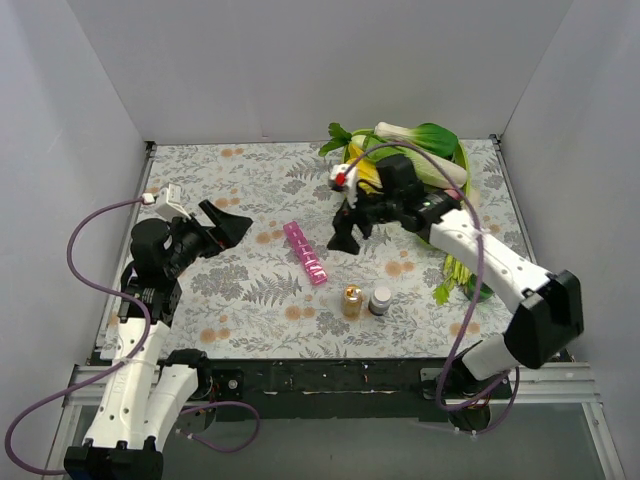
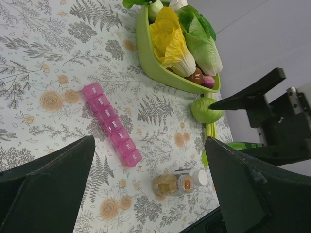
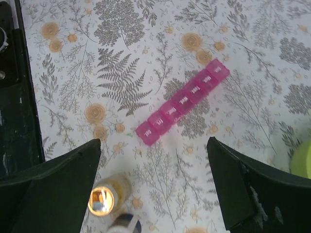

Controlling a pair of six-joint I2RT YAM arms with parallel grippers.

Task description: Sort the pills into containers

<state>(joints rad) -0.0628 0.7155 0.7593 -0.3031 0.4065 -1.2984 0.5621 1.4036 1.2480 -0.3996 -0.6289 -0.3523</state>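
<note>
The pink pill organiser (image 1: 305, 253) lies flat at the table's middle, all lids down; it also shows in the left wrist view (image 2: 112, 124) and the right wrist view (image 3: 182, 103). An amber bottle (image 1: 352, 300) with yellowish contents stands in front of it, with a white-capped bottle (image 1: 380, 300) right beside it. Both show in the left wrist view (image 2: 167, 185) (image 2: 197, 178). My left gripper (image 1: 225, 225) is open and empty, held above the table left of the organiser. My right gripper (image 1: 352, 232) is open and empty, above the table just right of the organiser.
A green tray (image 1: 462, 160) of vegetables stands at the back right, its rim in the left wrist view (image 2: 146, 53). A loose round green vegetable (image 2: 205, 109) and green stalks (image 1: 455, 275) lie under the right arm. White walls enclose three sides.
</note>
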